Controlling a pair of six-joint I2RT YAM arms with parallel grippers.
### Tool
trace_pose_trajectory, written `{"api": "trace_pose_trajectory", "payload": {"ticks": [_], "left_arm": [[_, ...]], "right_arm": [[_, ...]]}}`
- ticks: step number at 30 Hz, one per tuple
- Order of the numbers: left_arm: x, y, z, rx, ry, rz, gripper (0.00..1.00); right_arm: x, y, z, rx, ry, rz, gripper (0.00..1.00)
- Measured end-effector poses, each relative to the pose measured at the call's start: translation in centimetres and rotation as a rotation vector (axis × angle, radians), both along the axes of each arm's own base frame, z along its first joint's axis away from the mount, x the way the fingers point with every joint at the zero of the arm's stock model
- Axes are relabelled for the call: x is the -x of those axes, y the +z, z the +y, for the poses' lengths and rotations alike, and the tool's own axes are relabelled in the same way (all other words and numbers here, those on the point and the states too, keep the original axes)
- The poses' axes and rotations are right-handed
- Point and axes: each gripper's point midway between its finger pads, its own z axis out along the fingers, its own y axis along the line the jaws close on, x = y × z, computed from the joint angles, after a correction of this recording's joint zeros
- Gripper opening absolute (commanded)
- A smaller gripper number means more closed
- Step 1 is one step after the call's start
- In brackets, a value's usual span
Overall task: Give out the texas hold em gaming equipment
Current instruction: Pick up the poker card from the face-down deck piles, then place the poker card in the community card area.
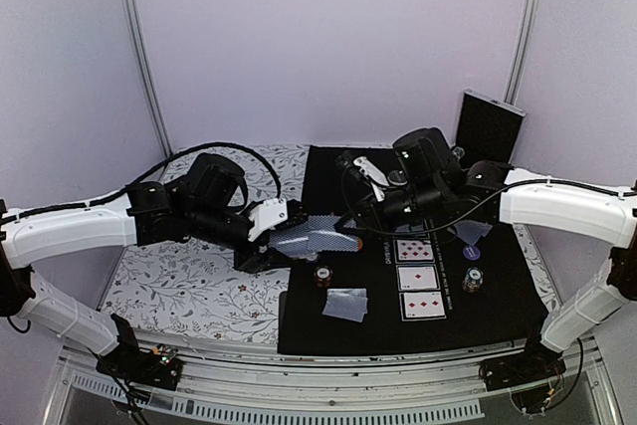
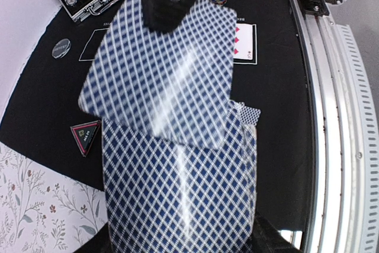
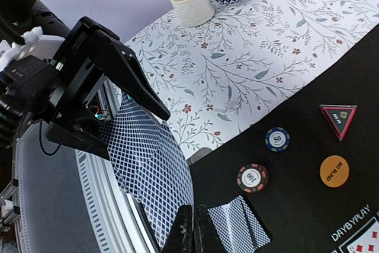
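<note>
a: state of the claws?

b: the left claw (image 1: pixel 282 246) clamps the deck (image 2: pixel 177 199), held off the table at the left edge of the black mat (image 1: pixel 309 330). the right claw (image 3: pixel 192 229) is pinched closed on the top card (image 2: pixel 160 69) at the end farthest from the left claw.

a: bearing?

b: the card's long axis runs from the right claw back toward the left claw, and it sits skewed off the deck. judgement: drawing it away along that axis should free it. the right arm is nearer the mat.

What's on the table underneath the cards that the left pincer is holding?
Under the held cards lies the black mat, with a corner of a face-down card peeking out at their right edge. Anything else beneath them is covered.
</note>
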Motion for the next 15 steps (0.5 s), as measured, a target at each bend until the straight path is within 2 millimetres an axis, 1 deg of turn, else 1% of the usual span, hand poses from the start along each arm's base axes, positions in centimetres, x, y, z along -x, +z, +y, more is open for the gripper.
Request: {"api": "trace_pose_trajectory", "payload": {"ticks": [2, 5, 7, 9, 10, 11, 12, 13, 15], "left_arm": [[0.0, 0.0, 0.0, 0.0, -0.001, 0.001, 0.54], [0.0, 0.0, 0.0, 0.001, -0.003, 0.001, 0.55], [0.0, 0.0, 0.0, 0.002, -0.003, 0.002, 0.55], [0.1, 0.0, 0.0, 0.002, -0.003, 0.001, 0.55], [0.1, 0.0, 0.0, 0.002, -0.004, 0.002, 0.55], [0.1, 0.0, 0.0, 0.002, -0.004, 0.002, 0.54], [0.1, 0.0, -0.1, 0.002, -0.005, 0.002, 0.55], [0.1, 0.0, -0.1, 0.003, -0.005, 0.002, 0.55], [0.1, 0.0, -0.1, 0.002, -0.005, 0.002, 0.55]], "right_arm": [[-0.1, 0.7, -1.0, 0.017, -0.022, -0.033, 0.02], [-0.4, 2.4, -2.8, 0.028, -0.057, -0.1, 0.02], [-1.2, 3.6, -4.3, 0.029, -0.088, -0.146, 0.02], [-2.7, 4.4, -6.3, 0.044, -0.13, -0.201, 0.02], [-3.7, 4.5, -7.2, 0.05, -0.16, -0.207, 0.02], [-5.2, 4.4, -8.6, 0.069, -0.19, -0.226, 0.02], [-6.5, 4.1, -9.9, 0.09, -0.214, -0.242, 0.02], [-8.3, 3.6, -11.5, 0.122, -0.249, -0.254, 0.02], [-11.3, 2.5, -14.0, 0.182, -0.287, -0.274, 0.02]]}}
